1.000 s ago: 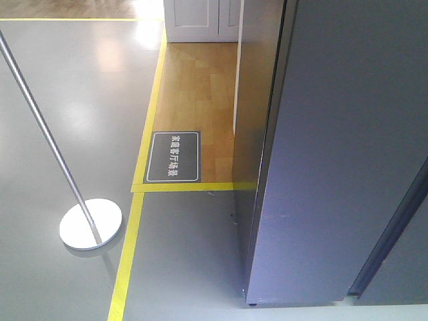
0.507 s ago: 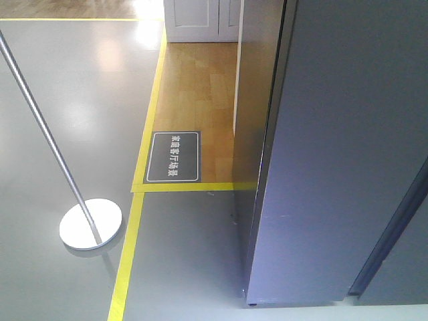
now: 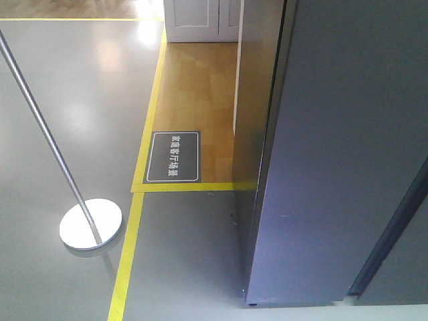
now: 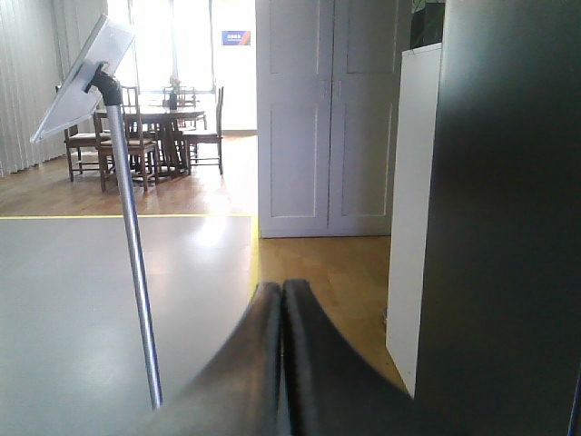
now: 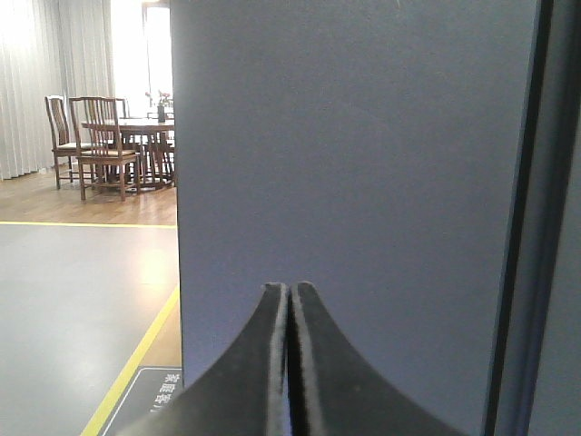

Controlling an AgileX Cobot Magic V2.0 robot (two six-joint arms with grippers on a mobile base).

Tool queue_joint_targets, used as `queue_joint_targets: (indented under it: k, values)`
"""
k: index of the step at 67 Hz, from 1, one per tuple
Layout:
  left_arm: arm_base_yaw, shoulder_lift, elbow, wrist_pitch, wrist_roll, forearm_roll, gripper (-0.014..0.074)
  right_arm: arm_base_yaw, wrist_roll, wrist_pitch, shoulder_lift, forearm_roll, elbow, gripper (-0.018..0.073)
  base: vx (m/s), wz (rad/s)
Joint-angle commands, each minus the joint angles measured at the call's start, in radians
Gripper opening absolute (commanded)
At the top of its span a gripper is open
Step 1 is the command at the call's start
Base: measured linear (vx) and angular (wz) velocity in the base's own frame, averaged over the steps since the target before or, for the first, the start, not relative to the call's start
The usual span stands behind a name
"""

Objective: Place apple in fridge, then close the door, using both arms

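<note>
The fridge (image 3: 334, 167) fills the right of the front view, a tall dark grey body with none of its white inside showing. Its door (image 5: 363, 182) presents a flat grey outer face. A dark seam (image 3: 391, 231) runs down its right side. My right gripper (image 5: 290, 289) is shut and empty, pointing straight at that face from close by. My left gripper (image 4: 281, 286) is also shut and empty, aimed past the fridge's dark left side (image 4: 499, 227) at the wooden floor. The apple is out of view. Neither arm shows in the front view.
A metal pole (image 3: 47, 140) on a round white base (image 3: 90, 224) stands at the left. Yellow floor tape (image 3: 130, 247) and a dark floor sign (image 3: 174, 157) lie before the fridge. A white panel (image 4: 413, 209) adjoins the fridge; white cupboard doors (image 4: 322, 118) and dining chairs (image 4: 113, 145) stand farther back.
</note>
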Motion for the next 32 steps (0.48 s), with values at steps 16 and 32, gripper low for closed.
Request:
queue_joint_targets:
  k: [16,32]
  values:
    - [0.002,-0.014,0.013,-0.069,0.000,-0.008,-0.0006,-0.007,-0.007,-0.080,-0.008,-0.002,0.010,-0.0003,0.00,0.00]
    - [0.002,-0.014,0.013,-0.069,0.000,-0.008,-0.0006,-0.007,-0.007,-0.080,-0.008,-0.002,0.010,-0.0003,0.00,0.00]
